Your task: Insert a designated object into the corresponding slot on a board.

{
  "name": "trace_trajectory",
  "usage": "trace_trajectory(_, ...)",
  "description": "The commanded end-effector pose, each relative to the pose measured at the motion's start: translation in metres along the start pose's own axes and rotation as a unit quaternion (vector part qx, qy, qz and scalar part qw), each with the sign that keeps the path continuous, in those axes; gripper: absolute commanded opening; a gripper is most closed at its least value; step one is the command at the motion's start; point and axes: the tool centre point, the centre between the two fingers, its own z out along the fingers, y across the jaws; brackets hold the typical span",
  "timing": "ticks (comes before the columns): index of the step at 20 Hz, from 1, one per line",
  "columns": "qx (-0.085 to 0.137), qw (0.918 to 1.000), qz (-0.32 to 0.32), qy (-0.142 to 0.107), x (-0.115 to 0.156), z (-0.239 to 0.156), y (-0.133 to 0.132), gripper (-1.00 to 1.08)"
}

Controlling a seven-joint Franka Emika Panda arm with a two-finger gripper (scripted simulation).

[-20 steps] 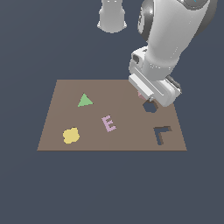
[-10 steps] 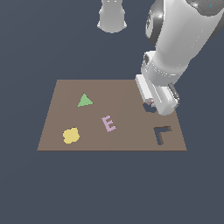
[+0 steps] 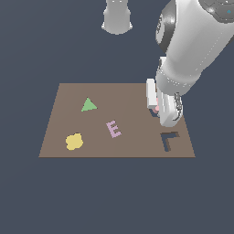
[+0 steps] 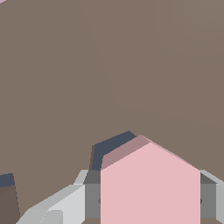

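Observation:
My gripper is shut on the pink hexagonal block, of which only a thin pink sliver shows in the exterior view. It hangs low over the right part of the brown board, right at the dark hexagon slot. In the wrist view the block covers most of the slot, and only the slot's far edge shows. In the exterior view the hand hides nearly all of the slot. A grey finger presses each side of the block.
On the board lie a green triangle, a lilac letter E and a yellow lobed piece. A dark L-shaped cutout sits close in front of the gripper. The arm's white base stands behind the board.
The gripper has come down over the hexagon slot with the block. The slot, plainly visible a second ago, is now almost fully covered by the hand.

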Motion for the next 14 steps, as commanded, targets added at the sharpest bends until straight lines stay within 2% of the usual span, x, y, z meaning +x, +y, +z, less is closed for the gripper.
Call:
trace_trajectory(1,0.000,0.9997,0.024,0.000,-0.0003,-0.0004,-0.0038,-1.00)
trace_trajectory(8,0.000,0.9980,0.063,0.000,0.0000,-0.0006,-0.0097,-1.00)
trace_trajectory(14,0.000,0.9978,0.066,0.000,0.0001,0.0001,-0.0101,-1.00)
